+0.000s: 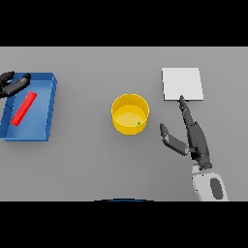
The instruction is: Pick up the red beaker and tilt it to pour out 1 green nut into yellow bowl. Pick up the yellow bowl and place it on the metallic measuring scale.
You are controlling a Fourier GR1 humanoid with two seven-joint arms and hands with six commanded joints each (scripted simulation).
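The yellow bowl (130, 114) stands at the table's middle with a small green nut (139, 123) inside near its right wall. The red beaker (24, 108) lies on its side in the blue tray (47, 125) at the left. The pale square measuring scale (181, 84) sits at the back right. My right hand (193, 135) is open to the right of the bowl, fingers pointing at the scale's front edge, thumb spread toward the bowl, touching neither. My left hand (13, 84) is at the tray's back left corner, fingers relaxed, holding nothing.
The blue tray has raised walls and takes up the table's left side. Bare grey table lies between the tray, bowl and scale.
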